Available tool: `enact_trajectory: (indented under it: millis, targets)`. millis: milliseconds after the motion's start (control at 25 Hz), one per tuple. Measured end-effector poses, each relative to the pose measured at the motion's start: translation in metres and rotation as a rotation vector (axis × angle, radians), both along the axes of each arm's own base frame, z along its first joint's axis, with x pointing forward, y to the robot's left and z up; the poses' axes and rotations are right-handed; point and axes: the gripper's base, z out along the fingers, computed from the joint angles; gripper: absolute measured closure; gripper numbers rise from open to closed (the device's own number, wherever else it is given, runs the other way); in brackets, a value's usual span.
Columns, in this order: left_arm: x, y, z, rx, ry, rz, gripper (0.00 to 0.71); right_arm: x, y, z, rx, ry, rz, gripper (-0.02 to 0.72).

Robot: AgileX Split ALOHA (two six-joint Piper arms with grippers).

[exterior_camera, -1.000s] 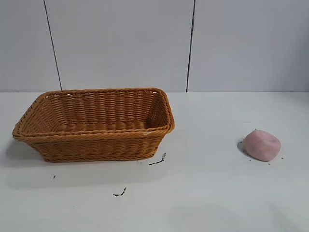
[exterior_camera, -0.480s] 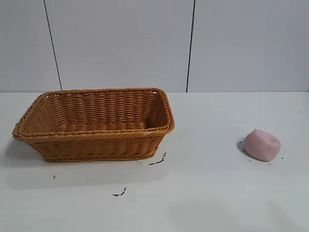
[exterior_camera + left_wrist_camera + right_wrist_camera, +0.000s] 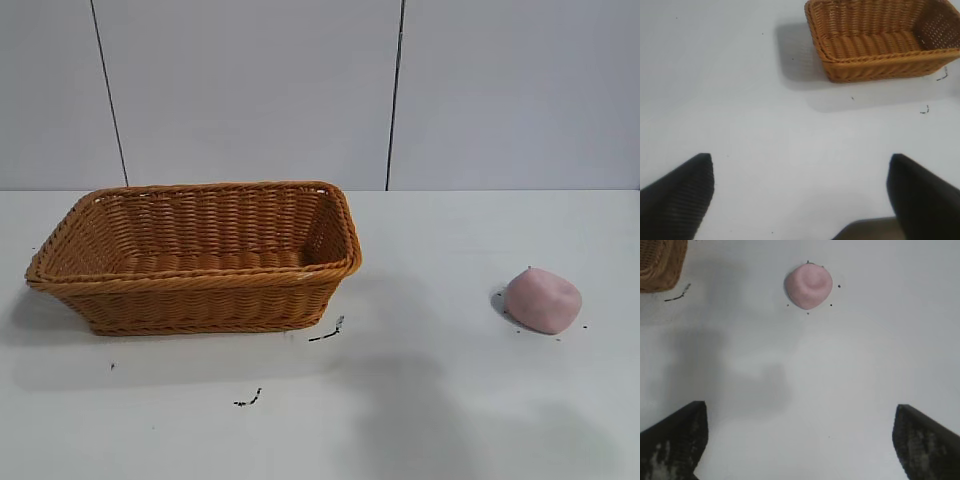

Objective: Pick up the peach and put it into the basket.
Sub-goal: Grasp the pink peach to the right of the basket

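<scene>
The dusty-pink peach [image 3: 543, 300] lies on the white table at the right; it also shows in the right wrist view [image 3: 808, 285]. The orange-brown wicker basket [image 3: 200, 285] stands at the left, empty, and shows in the left wrist view [image 3: 880, 70]; its corner shows in the right wrist view [image 3: 660, 265]. My right gripper [image 3: 800, 427] is open and empty above the table, well short of the peach. My left gripper [image 3: 800, 182] is open and empty above bare table, away from the basket. Neither arm shows in the exterior view.
Small dark scraps lie on the table in front of the basket [image 3: 327, 333] [image 3: 248, 400]. Tiny dark specks ring the peach. A grey panelled wall stands behind the table. A broad shadow falls on the table's front middle [image 3: 420, 420].
A shadow has spread and darkened over the table's front middle and right. The peach and basket have not moved.
</scene>
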Motion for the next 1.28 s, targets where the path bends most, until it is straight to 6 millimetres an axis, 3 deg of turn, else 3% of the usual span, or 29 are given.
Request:
enact_trajectory:
  millis: [200,360,760,1040,1280]
  targets:
    - [0.000,0.000,0.000,0.000,0.000,0.000,0.018,0.062,0.003,-0.021,0.004,0.042,0.006,0.014]
    - [0.000,0.000,0.000,0.000,0.000,0.000,0.018,0.090,0.004,-0.041,-0.001,0.074,0.017,0.014]
    - [0.000,0.000,0.000,0.000,0.000,0.000,0.018,0.110,0.007,-0.083,-0.018,0.121,0.037,0.014]
    - [0.000,0.000,0.000,0.000,0.000,0.000,0.018,0.124,0.007,-0.132,-0.018,0.173,0.029,0.014]
    - [0.000,0.000,0.000,0.000,0.000,0.000,0.018,0.127,0.008,-0.159,-0.017,0.215,0.025,0.014]
